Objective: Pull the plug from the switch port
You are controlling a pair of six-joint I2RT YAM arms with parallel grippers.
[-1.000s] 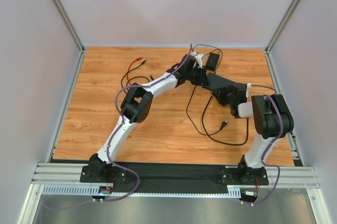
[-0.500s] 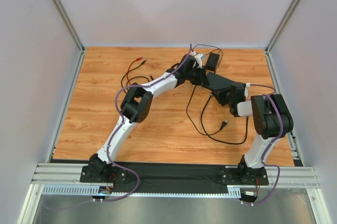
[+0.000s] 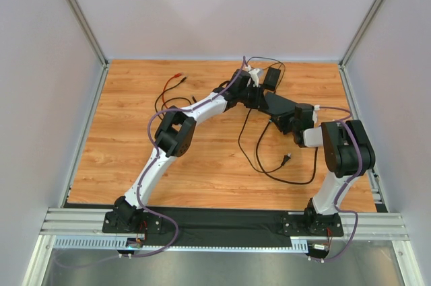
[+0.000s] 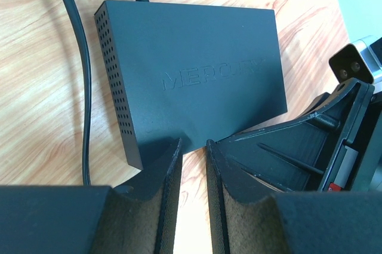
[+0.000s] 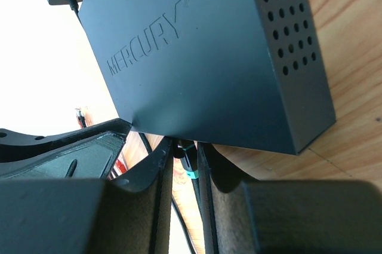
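The switch (image 3: pixel 277 104) is a flat matte-black box marked MERCURY, lying on the wooden table between my two grippers; it also shows in the left wrist view (image 4: pixel 197 69) and the right wrist view (image 5: pixel 197 51). My left gripper (image 4: pixel 193 145) is at the switch's near edge, its fingers almost together with only bare wood in the narrow gap; the top view (image 3: pixel 259 99) shows it at the switch's far-left end. My right gripper (image 5: pixel 186 146) is shut on the black plug (image 5: pixel 188 159) with a teal band, right at the switch's edge. The port itself is hidden.
A smaller black adapter brick (image 3: pixel 271 79) lies just behind the switch. A thin black cable (image 3: pixel 252 155) loops over the table's middle and ends in a small connector (image 3: pixel 285 159). Red-tipped leads (image 3: pixel 176 79) lie at the back left. Grey walls enclose the table.
My right wrist has shifted very slightly at the switch. Nothing else has visibly moved.
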